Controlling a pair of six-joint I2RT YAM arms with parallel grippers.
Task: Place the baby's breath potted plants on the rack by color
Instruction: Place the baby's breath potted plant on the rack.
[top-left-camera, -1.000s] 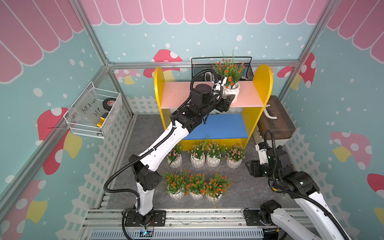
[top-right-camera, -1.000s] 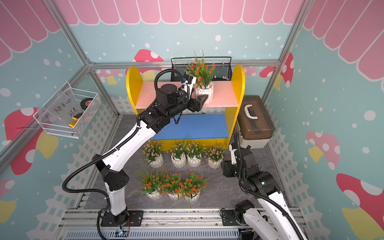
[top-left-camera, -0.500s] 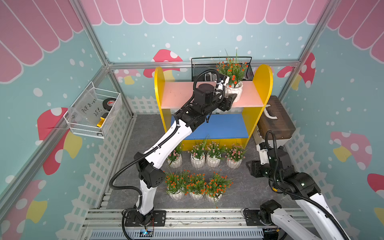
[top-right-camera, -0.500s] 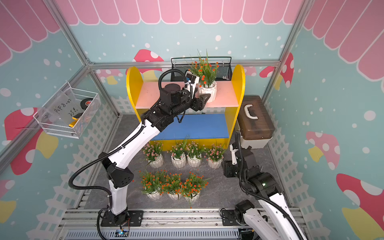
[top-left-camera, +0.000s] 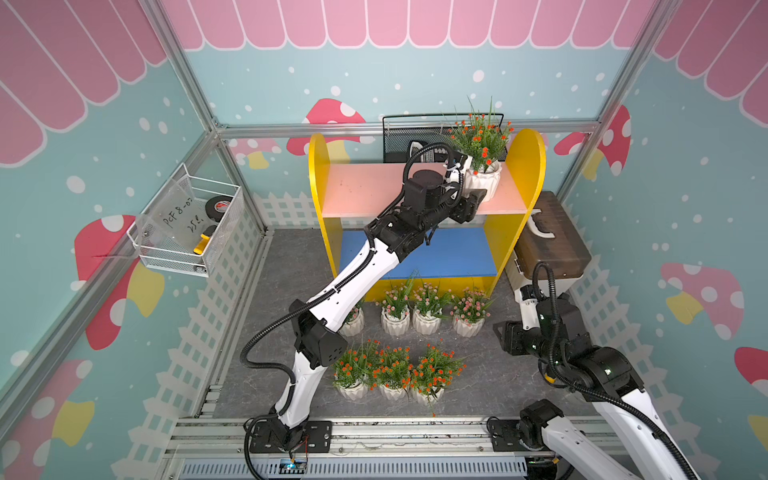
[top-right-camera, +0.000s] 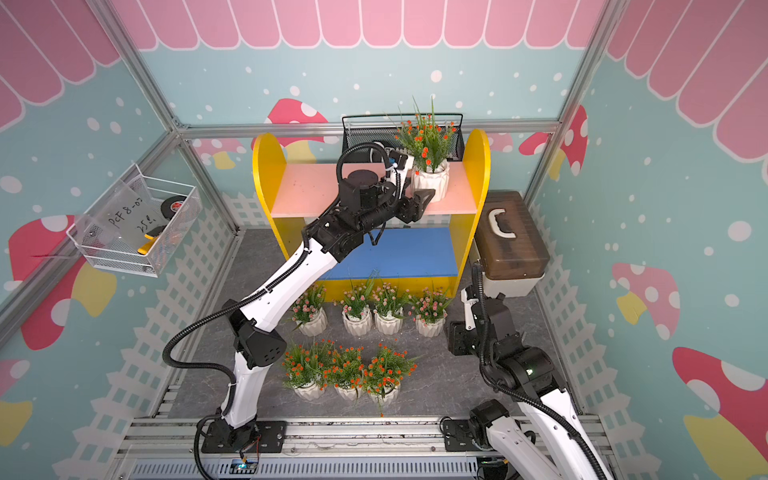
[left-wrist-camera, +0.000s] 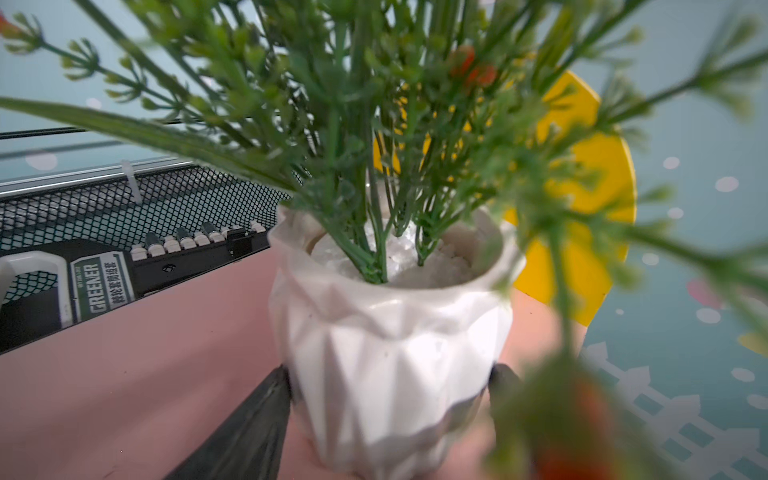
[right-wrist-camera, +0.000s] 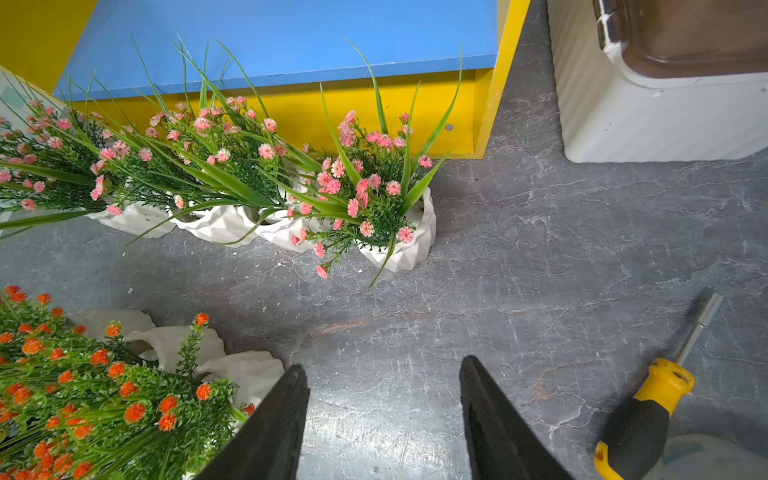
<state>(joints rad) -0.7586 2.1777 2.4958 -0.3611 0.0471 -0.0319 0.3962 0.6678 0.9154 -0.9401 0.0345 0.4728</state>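
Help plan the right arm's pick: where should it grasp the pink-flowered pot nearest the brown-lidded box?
Probably grasp the pink-flowered pot low on its faceted body, from the bare floor beside the right gripper: sprigs cover its top and a neighbouring pot crowds the other side.

In a top view the left arm (top-left-camera: 357, 270) covers most of the leftmost pink-flowered plant (top-left-camera: 355, 325). In the left wrist view the orange-flowered plant (left-wrist-camera: 390, 353) has blurred near sprigs, and the picture's edge cuts its pot base. The fingers (left-wrist-camera: 257, 415) of the left gripper (left-wrist-camera: 392, 376) are blurred and partly behind it. The screwdriver (right-wrist-camera: 648, 411) runs off the right wrist view.
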